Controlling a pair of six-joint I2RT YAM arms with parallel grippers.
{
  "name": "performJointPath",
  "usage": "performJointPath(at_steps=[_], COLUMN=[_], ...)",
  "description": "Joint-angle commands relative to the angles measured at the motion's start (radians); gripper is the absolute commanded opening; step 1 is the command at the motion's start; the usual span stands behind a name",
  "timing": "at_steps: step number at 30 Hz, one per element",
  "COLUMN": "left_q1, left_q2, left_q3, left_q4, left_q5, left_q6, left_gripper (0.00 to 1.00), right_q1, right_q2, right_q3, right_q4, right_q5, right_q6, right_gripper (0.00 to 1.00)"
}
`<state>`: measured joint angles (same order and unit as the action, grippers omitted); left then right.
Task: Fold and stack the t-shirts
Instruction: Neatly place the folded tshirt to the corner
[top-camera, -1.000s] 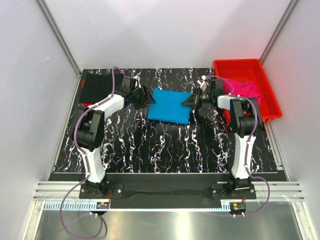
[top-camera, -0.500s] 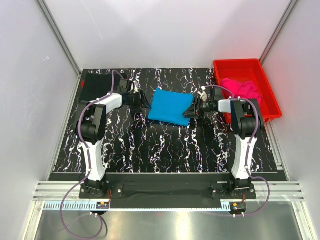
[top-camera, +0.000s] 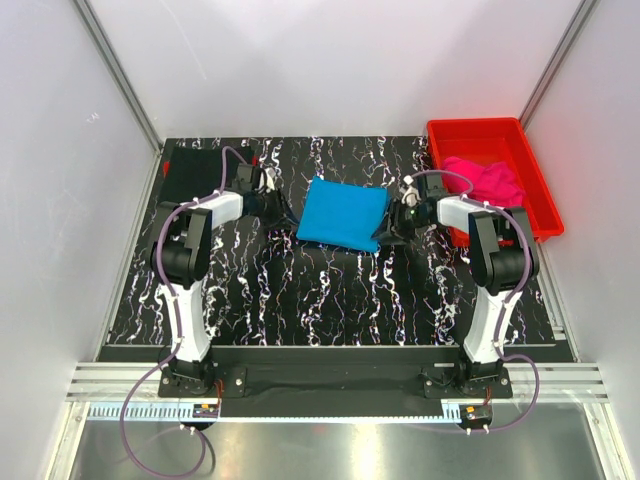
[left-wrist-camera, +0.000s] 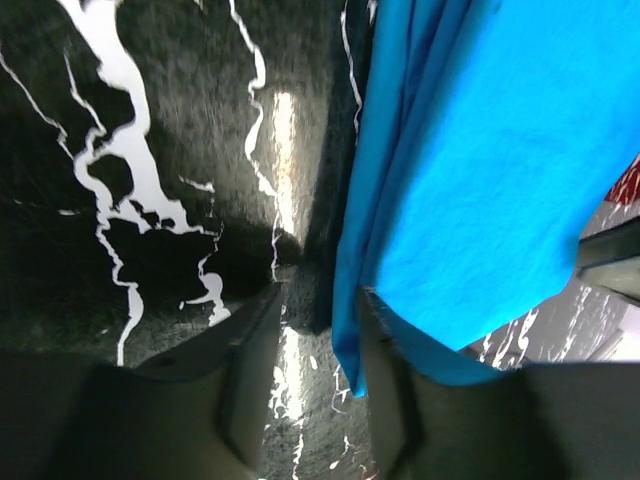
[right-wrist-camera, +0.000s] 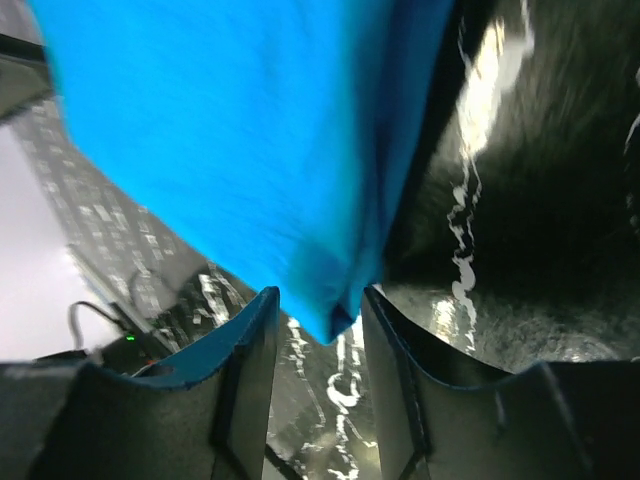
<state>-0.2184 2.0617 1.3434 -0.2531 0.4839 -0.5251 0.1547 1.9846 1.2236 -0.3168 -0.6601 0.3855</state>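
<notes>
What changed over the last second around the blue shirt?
The left claw sank and slid nearer along the left edge of the blue shirt; the right claw dropped to its near right corner, jaws apart. The shirt barely shifted; black shirt, pink shirt and red bin stayed put.

My left arm (top-camera: 215, 208) and right arm (top-camera: 458, 210) match: white shells on the long links, bulky black joints between them, black bases. A purple cable (top-camera: 123, 425) trails along each. My left gripper (left-wrist-camera: 318, 300) and right gripper (right-wrist-camera: 320, 295) carry flat, tapered, dark grey fingers (left-wrist-camera: 250, 390).
</notes>
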Motion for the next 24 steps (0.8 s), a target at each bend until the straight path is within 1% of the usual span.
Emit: performJointPath(at_steps=[1, 3, 4, 5, 7, 9, 10, 11, 13, 14, 15, 16, 17, 18, 19, 21, 24], left_q1=[0.001, -0.007, -0.01, -0.018, -0.024, -0.022, -0.019, -0.013, -0.01, -0.009, -0.009, -0.007, -0.006, -0.006, -0.006, -0.006, -0.006], left_q2=[-0.021, -0.052, -0.063, -0.102, -0.152, -0.225, -0.244, -0.256, -0.268, -0.258, -0.233, -0.171, -0.131, -0.102, -0.075, -0.014, 0.092], left_q3=[-0.035, -0.061, -0.072, -0.093, -0.122, -0.148, -0.147, -0.145, -0.121, -0.104, -0.054, -0.014, 0.072, 0.104, 0.132, 0.175, 0.25], left_q4=[-0.032, -0.046, -0.054, -0.086, -0.106, -0.129, -0.141, -0.134, -0.089, -0.042, -0.022, -0.026, -0.052, -0.057, -0.061, -0.037, -0.049], left_q5=[0.036, 0.022, 0.016, 0.001, -0.056, -0.114, -0.132, -0.139, -0.107, -0.088, -0.024, -0.007, 0.01, 0.046, 0.054, 0.068, 0.071], left_q6=[0.004, -0.007, -0.024, -0.035, -0.061, -0.078, -0.088, -0.088, -0.057, -0.032, -0.006, 0.032, 0.052, 0.074, 0.103, 0.123, 0.149], left_gripper=[0.35, 0.31, 0.26, 0.25, 0.22, 0.22, 0.27, 0.4, 0.47, 0.53, 0.55, 0.56, 0.57, 0.58, 0.59, 0.63, 0.63], right_q1=[0.029, 0.031, 0.032, 0.032, 0.032, 0.031, 0.031, 0.031, 0.031, 0.031, 0.031, 0.031, 0.031, 0.031, 0.031, 0.031, 0.031], right_q2=[0.005, -0.016, -0.029, -0.055, -0.082, -0.121, -0.128, -0.135, -0.142, -0.142, -0.15, -0.153, -0.17, -0.179, -0.188, -0.214, -0.234], right_q3=[-0.041, -0.07, -0.1, -0.116, -0.154, -0.173, -0.182, -0.184, -0.182, -0.182, -0.18, -0.18, -0.182, -0.185, -0.187, -0.193, -0.197], right_q4=[-0.056, -0.054, -0.057, -0.065, -0.077, -0.097, -0.103, -0.117, -0.119, -0.122, -0.12, -0.122, -0.117, -0.116, -0.114, -0.102, -0.067], right_q5=[0.1, 0.14, 0.149, 0.161, 0.2, 0.227, 0.234, 0.238, 0.241, 0.24, 0.24, 0.238, 0.234, 0.226, 0.22, 0.2, 0.166], right_q6=[-0.049, -0.059, -0.062, -0.066, -0.076, -0.086, -0.086, -0.088, -0.088, -0.092, -0.094, -0.096, -0.093, -0.089, -0.085, -0.071, -0.051], right_gripper=[0.46, 0.44, 0.42, 0.36, 0.34, 0.33, 0.33, 0.32, 0.31, 0.31, 0.31, 0.31, 0.32, 0.34, 0.38, 0.43, 0.48])
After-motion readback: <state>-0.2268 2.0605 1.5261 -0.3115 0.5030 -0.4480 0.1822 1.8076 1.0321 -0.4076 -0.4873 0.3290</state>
